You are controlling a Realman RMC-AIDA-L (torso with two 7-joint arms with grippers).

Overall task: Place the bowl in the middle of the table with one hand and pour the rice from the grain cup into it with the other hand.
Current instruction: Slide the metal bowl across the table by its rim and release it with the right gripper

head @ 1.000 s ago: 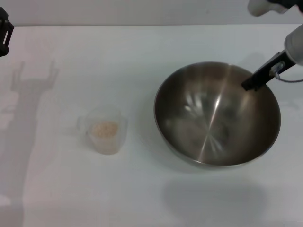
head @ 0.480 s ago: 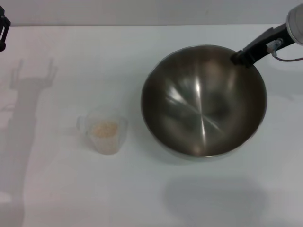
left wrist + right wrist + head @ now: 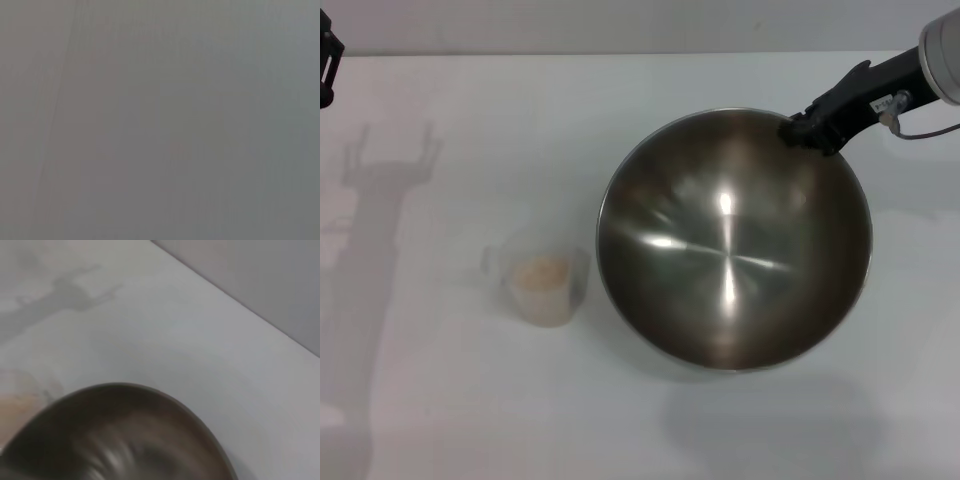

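The large steel bowl (image 3: pixel 730 250) is right of centre over the white table (image 3: pixel 520 130) and casts a shadow toward the front edge. My right gripper (image 3: pixel 807 128) reaches in from the upper right and is shut on the bowl's far right rim. The right wrist view shows the bowl's rim and inside (image 3: pixel 125 440) close up. The clear grain cup (image 3: pixel 542 283) stands on the table just left of the bowl, apart from it, with a heap of pale rice (image 3: pixel 540 273) inside. My left gripper (image 3: pixel 326 60) is parked at the far left edge, only partly in view.
The left arm's shadow lies across the table's left side (image 3: pixel 380 200). The table's back edge (image 3: pixel 620 54) meets a grey wall. The left wrist view shows only a plain grey surface.
My right gripper has carried the bowl leftward, toward the table's middle and closer to the cup. The bowl looks larger and its inside faces me more. The cup and left arm have not moved.
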